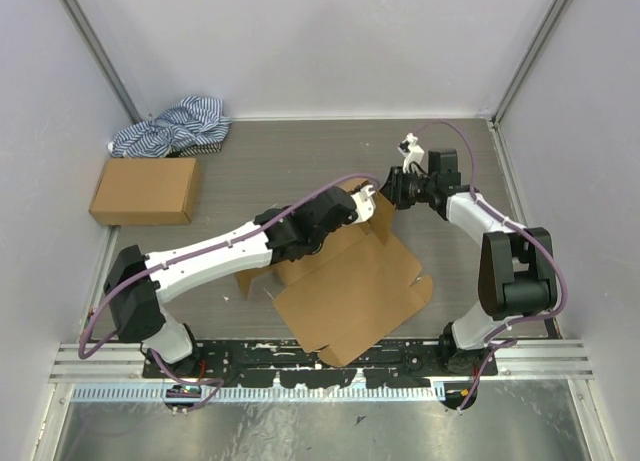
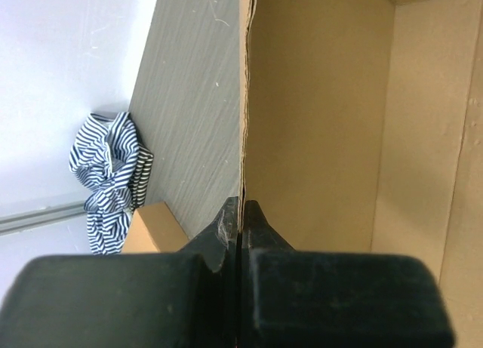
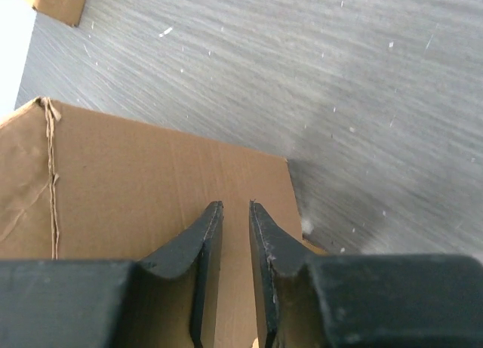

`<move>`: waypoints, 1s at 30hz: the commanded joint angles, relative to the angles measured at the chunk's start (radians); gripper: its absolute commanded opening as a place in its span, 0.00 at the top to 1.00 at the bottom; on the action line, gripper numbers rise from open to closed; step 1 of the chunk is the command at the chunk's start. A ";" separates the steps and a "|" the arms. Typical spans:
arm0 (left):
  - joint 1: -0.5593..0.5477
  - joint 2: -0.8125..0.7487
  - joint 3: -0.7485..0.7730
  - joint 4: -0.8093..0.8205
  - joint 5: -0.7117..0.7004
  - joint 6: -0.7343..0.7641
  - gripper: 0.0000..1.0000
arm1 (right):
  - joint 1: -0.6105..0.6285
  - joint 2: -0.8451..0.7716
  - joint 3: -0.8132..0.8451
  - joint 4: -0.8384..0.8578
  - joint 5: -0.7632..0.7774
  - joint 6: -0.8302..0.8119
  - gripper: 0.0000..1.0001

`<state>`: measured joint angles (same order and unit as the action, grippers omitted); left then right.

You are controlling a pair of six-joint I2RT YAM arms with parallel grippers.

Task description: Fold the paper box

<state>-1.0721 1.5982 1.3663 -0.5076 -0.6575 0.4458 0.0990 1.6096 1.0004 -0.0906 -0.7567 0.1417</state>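
Brown cardboard, the paper box (image 1: pixel 350 291) lies mid-table (image 1: pixel 300 151) between the arms, only partly formed: one wall stands at its far side, while the big near panel and its flaps lie flat. The left gripper (image 2: pixel 241 208) is clamped on that wall's top edge. The right gripper (image 3: pixel 235 208) sits over a panel at the far corner, jaws a slit apart; whether they pinch anything I cannot tell, and most of the folding looks undone.
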 commanded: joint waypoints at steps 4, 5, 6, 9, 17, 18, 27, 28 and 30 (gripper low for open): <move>-0.037 0.013 -0.042 -0.017 -0.022 -0.057 1.00 | 0.007 -0.106 -0.127 0.085 -0.013 -0.030 0.70; -0.039 0.016 -0.042 -0.020 -0.025 -0.058 1.00 | 0.006 -0.110 -0.143 0.097 -0.022 -0.031 0.69; -0.041 0.019 -0.041 -0.023 -0.029 -0.059 1.00 | 0.007 -0.111 -0.156 0.109 -0.029 -0.033 0.69; -0.048 0.034 -0.032 -0.040 -0.050 -0.050 1.00 | 0.007 -0.105 -0.171 0.123 -0.039 -0.039 0.67; -0.089 0.094 -0.034 -0.091 -0.179 -0.029 1.00 | 0.005 -0.129 -0.164 0.101 0.004 -0.064 0.63; -0.094 0.094 -0.043 -0.089 -0.187 -0.029 1.00 | 0.005 -0.125 -0.162 0.097 0.014 -0.066 0.63; -0.151 0.071 -0.077 -0.050 -0.210 -0.007 0.99 | 0.004 -0.083 -0.124 0.108 0.043 -0.064 0.64; -0.157 0.076 -0.080 -0.041 -0.221 0.000 0.99 | 0.004 -0.074 -0.115 0.105 0.043 -0.064 0.64; -0.167 0.091 -0.082 -0.038 -0.243 0.011 0.99 | 0.004 -0.060 -0.102 0.106 0.042 -0.058 0.64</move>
<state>-1.2140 1.6642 1.3205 -0.5194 -0.9024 0.4389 0.0990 1.5330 0.8349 -0.0273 -0.7231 0.0952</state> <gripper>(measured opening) 0.033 0.365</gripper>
